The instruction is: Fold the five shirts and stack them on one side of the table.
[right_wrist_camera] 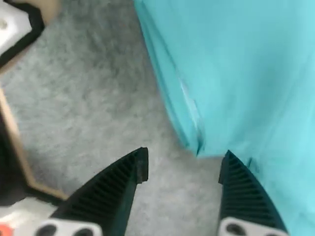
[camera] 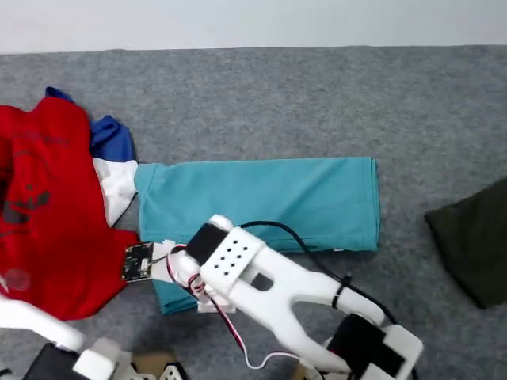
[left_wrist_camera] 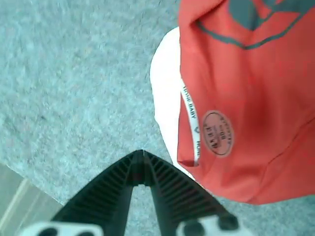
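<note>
Right hand (right_wrist_camera: 183,160) is held wide over the teal shirt (right_wrist_camera: 236,73) corner; left hand (left_wrist_camera: 143,155) is pinched closed, empty, beside the red shirt (left_wrist_camera: 246,98).

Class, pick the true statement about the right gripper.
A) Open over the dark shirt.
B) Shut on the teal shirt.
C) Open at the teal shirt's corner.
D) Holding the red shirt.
C: the right gripper is spread wide, with a corner of the teal shirt lying between its tips, ungripped.
</note>
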Robot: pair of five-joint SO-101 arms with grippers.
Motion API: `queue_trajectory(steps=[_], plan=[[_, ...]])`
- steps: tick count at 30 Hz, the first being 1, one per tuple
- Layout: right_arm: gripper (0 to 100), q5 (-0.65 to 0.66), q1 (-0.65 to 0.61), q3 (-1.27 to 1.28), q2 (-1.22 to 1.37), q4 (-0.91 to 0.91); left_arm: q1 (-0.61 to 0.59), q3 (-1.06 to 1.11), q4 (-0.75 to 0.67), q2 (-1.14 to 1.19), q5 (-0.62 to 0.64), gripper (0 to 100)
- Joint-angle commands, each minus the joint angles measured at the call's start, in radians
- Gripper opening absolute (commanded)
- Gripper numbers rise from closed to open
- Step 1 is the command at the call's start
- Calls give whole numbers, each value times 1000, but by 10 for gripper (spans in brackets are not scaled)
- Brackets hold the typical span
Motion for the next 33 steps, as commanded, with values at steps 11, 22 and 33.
queue_trajectory(steps=[11, 22, 33], plan=[[252, 120, -18, -20, 160, -179, -37, -30, -14, 11, -2, 2], [250, 190, -18, -23, 248, -177, -40, -28, -9, 3, -2, 2], [241, 219, -10, -48, 329, -177, -109, -28, 5, 11, -2, 2]])
